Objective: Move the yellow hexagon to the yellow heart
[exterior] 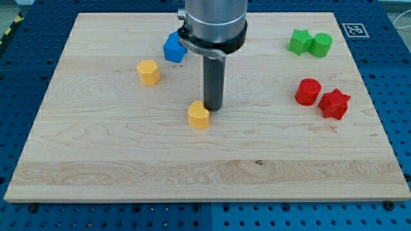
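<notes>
Worktop point(128, 160) of pale wood, seen from above and slightly in front, lying on a blue perforated base point(13, 58). A grey robot arm point(213, 22) comes down from the view's top centre and ends in a straight dark rod; there is no claw on it, so nothing spreads, presses together or pinches. My tip point(212, 108) rests on the wood near the middle of the board, just beside the yellow heart point(199, 115), at that block's upper right edge; whether the two actually touch cannot be told. The yellow hexagon point(148, 72) sits well apart from the heart, up and toward the view's left, with bare wood between them. A blue block point(174, 47), its shape hard to make out, lies near the hexagon toward the view's top, partly tucked behind the arm's housing. On the view's right, two green blocks point(310, 42) touch side by side near the top edge, one star-like, one round. Below them a red cylinder point(308, 92) stands touching a red star point(334, 103). A black-and-white square marker point(352, 29) sits at the board's top right corner.
</notes>
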`<state>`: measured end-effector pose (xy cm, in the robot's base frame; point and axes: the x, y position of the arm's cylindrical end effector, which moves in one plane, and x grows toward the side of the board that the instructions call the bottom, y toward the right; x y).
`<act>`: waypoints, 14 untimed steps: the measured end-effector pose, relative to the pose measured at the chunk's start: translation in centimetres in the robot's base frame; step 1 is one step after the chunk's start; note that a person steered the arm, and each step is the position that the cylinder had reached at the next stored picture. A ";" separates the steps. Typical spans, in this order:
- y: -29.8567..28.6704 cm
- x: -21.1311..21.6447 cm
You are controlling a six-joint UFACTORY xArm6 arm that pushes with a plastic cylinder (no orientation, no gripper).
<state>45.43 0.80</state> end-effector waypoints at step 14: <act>-10.6 2.3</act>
<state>47.73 -9.76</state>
